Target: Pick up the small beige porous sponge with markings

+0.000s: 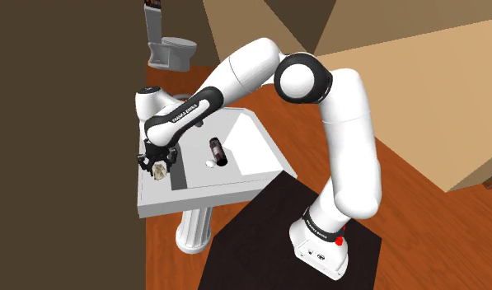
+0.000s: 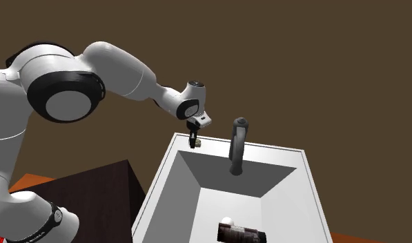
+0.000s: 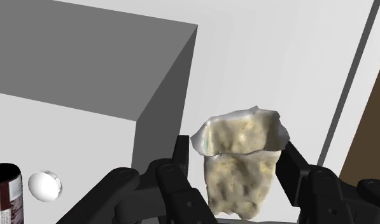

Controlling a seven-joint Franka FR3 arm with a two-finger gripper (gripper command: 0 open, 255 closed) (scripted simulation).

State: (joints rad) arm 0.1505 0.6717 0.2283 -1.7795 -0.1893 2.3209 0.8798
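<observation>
Dark bottle (image 3: 5,194) — cut off by the wrist view's edge.

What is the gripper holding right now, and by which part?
The beige porous sponge, clasped in the gripper, one black finger on each of its sides; its pale edge sticks out past the fingertips.

Brown wall (image 1: 63,123) hugs the sink (image 1: 227,191) rim — faucet (image 2: 237,146) stands there.

Sponge (image 3: 240,167) mottled beige, whitish upper edge; gripper (image 3: 236,156) black; sink (image 1: 236,186) white, basin grey; bottle (image 1: 216,152) dark brown; faucet (image 2: 237,146) dark grey.
</observation>
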